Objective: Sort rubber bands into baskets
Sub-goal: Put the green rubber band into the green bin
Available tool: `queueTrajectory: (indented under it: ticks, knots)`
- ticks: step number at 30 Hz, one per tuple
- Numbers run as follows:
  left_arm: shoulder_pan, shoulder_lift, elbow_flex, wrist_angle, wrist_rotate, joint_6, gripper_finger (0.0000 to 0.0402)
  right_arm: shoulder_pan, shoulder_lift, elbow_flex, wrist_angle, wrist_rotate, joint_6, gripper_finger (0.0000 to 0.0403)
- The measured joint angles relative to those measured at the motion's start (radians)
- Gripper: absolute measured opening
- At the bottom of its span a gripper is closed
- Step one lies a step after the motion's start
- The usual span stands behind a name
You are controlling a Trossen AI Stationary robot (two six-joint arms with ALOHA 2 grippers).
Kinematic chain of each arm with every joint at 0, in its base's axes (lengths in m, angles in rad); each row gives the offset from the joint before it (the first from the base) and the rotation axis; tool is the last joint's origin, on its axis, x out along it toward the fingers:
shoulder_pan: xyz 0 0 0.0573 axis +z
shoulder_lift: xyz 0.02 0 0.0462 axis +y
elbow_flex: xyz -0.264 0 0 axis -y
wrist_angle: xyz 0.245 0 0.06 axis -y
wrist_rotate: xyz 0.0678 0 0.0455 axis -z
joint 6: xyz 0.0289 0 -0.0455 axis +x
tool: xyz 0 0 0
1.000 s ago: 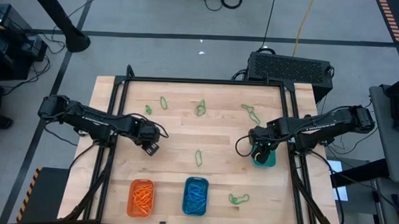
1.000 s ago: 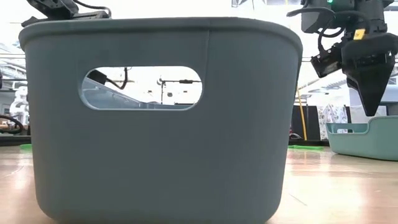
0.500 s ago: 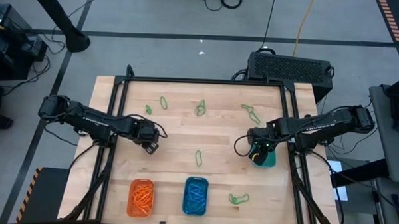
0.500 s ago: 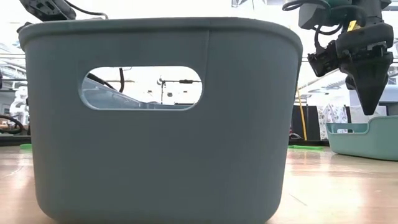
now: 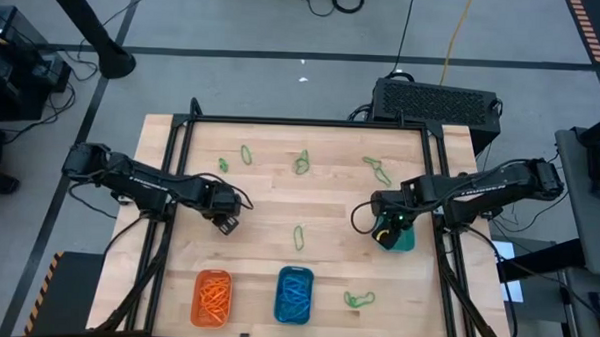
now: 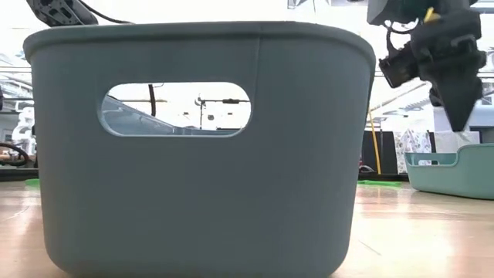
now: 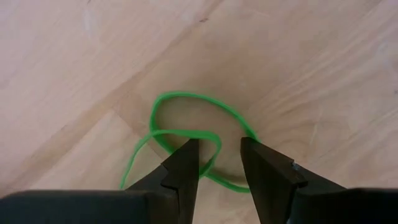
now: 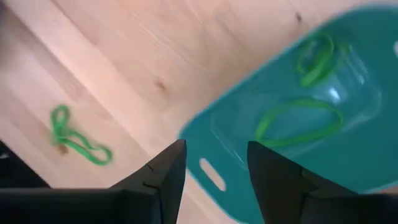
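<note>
Near the bench's right edge, the right gripper (image 8: 211,165) is held open and empty over the teal basket (image 8: 249,168). The left gripper (image 7: 217,163) is poised narrowly open around a green band (image 7: 186,134).

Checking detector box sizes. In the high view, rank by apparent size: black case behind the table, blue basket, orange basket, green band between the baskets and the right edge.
1. Black case, clearly largest.
2. Blue basket and orange basket: these look alike, so no ranking between them.
3. Green band, smallest.
</note>
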Motion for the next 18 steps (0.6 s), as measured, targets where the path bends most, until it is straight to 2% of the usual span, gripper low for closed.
queueTrajectory:
  ticks: [5,7,11,15,18]
  knots:
    - [0.001,0.06,0.007,0.0,0.015,0.004,0.0112,0.0,0.0,0.073,0.003,0.072,-0.027,0.0162]
    - [0.0,0.065,0.008,0.002,0.019,0.022,0.0089,0.0,0.0,0.104,0.004,0.113,-0.04,0.0162]
    - [-0.001,0.053,0.022,0.001,0.025,0.059,0.0015,0.0,0.0,0.16,0.017,0.164,-0.077,0.0162]
    - [-0.001,0.044,0.053,-0.026,-0.004,0.074,0.0007,0.0,0.0,0.203,0.045,0.23,-0.107,0.0162]
    - [0.0,0.042,0.098,-0.028,-0.014,0.079,0.0005,0.0,0.0,0.211,0.131,0.309,-0.121,0.0162]
